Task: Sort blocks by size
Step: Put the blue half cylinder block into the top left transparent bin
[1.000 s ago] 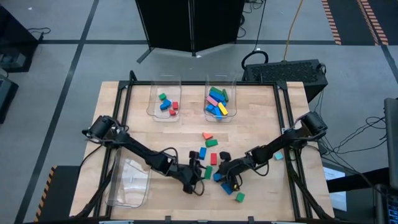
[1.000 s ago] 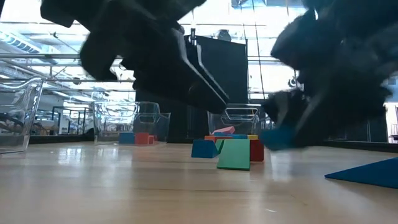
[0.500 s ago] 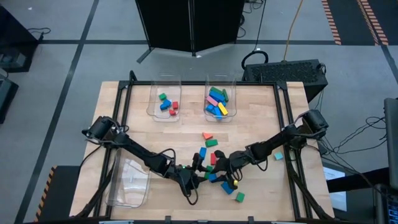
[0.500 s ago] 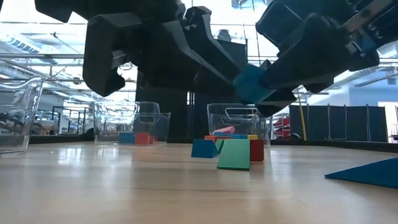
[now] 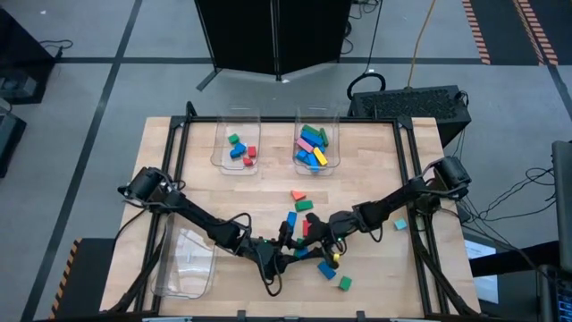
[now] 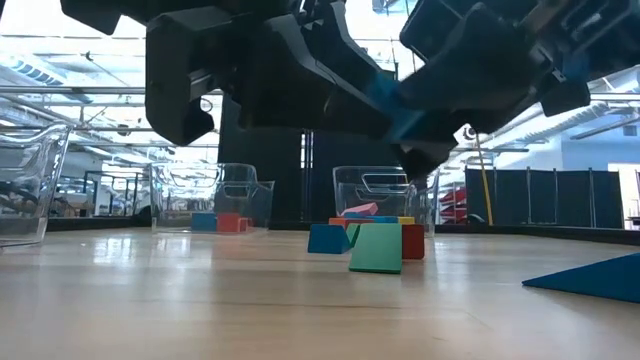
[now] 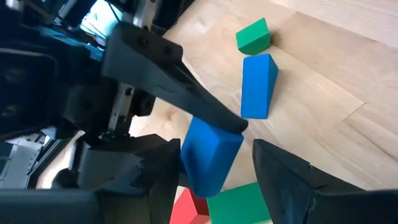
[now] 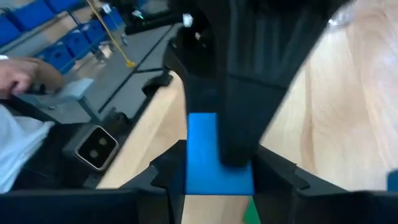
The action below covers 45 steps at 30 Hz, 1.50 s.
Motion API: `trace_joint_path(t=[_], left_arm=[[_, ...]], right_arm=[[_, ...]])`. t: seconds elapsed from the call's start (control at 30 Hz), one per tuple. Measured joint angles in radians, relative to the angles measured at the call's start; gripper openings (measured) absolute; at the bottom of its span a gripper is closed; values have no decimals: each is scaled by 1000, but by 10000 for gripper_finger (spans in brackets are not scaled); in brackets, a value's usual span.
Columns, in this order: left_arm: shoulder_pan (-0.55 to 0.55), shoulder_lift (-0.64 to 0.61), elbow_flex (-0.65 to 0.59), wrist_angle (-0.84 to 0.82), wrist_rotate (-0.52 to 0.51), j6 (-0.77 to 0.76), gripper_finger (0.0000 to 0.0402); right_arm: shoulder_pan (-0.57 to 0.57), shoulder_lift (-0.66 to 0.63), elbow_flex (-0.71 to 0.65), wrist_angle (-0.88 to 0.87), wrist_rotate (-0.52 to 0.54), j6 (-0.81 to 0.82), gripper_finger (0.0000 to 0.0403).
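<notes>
At six o'clock from the table's middle, near the front edge, the left gripper [image 5: 288, 255] and the right gripper [image 5: 312, 241] meet tip to tip, raised off the wood. Between them hangs a blue block [image 7: 210, 158], tilted and clear of the table [image 5: 179, 156].

The right gripper is clenched on this blue block: in its own wrist view its two fingers [image 8: 277, 180] press against the block's two sides. The left gripper's jaws are released and straddle the same block. One left finger [image 7: 158, 180] lies against it, the other stands just apart with bare wood showing in the gap. A long finger of the right gripper crosses the block's top face in the left wrist view.

Loose blocks lie around the meeting point. A red block [image 5: 298, 194] and a green block [image 5: 305, 205] sit close together at twelve o'clock from the grippers. A second blue block [image 5: 327, 271] and a small green block [image 5: 344, 283] lie at five o'clock, and a cyan block [image 5: 399, 224] lies well apart at three o'clock.

From the table's middle, two clear bins stand at the far edge. The left bin [image 5: 217, 152] at eleven o'clock holds a few short blocks, and the right bin [image 5: 298, 134] at twelve o'clock holds longer ones. A third bin [image 5: 170, 268] sits at eight o'clock.

Beyond the table, the right wrist view catches a person's hand [image 8: 25, 71].
</notes>
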Motion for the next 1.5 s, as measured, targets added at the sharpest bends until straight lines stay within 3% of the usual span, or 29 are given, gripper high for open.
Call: trace_joint_path(t=[0.3, 0.63, 0.87, 1.2, 1.5], left_arm=[[0, 0, 0, 46, -1, -2, 196], [0, 0, 0, 54, -3, 9, 100], [-2, 0, 0, 54, -5, -4, 89], [-6, -66, 0, -15, -127, -242, 89], [10, -198, 0, -252, -284, -326, 90]], right_arm=[[-2, 0, 0, 39, -26, 17, 135], [-6, -1, 0, 45, -33, 23, 135], [-5, -1, 0, 44, -29, 27, 144], [-6, -1, 1, 28, -15, 52, 210], [-7, -1, 1, -41, -18, 69, 221]])
